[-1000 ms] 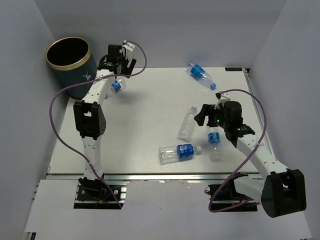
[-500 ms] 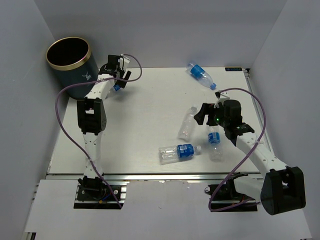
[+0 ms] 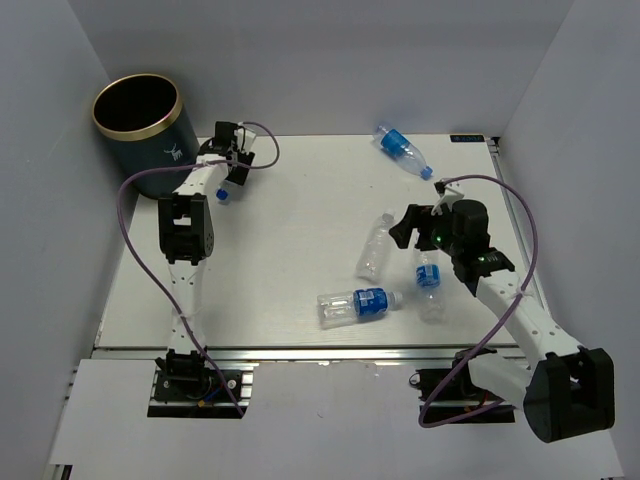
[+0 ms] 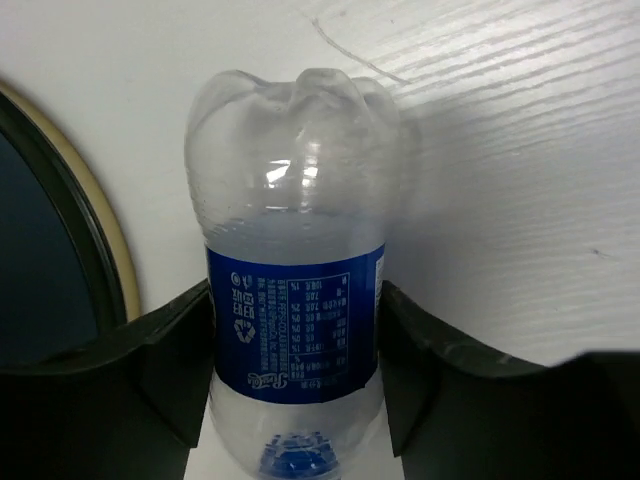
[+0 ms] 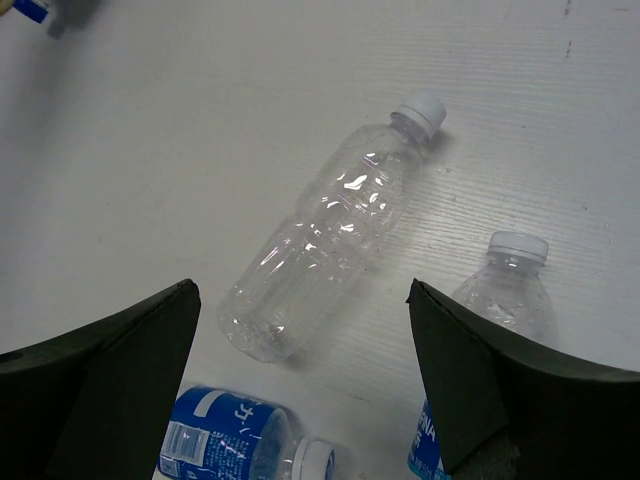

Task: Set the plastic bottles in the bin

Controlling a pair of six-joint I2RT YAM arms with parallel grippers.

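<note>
My left gripper (image 4: 295, 372) is shut on a clear plastic bottle (image 4: 295, 290) with a blue label, its black fingers (image 4: 175, 355) pressed on both sides of the label. The bottle lies on the table right beside the bin (image 4: 60, 290). From above, the left gripper (image 3: 232, 170) sits by the teal bin (image 3: 150, 165) with its gold rim. My right gripper (image 5: 302, 300) hangs open over an unlabelled bottle (image 5: 330, 235), not touching it. The right gripper (image 3: 410, 228) is mid-right on the table.
A blue-labelled bottle (image 3: 358, 303) lies near the front. Another bottle (image 3: 430, 280) lies under the right arm, and one more (image 3: 403, 148) lies at the far edge. Grey walls enclose the table on three sides.
The left gripper has come down from above the table onto the bottle beside the bin and closed on it. The right arm has barely moved.
</note>
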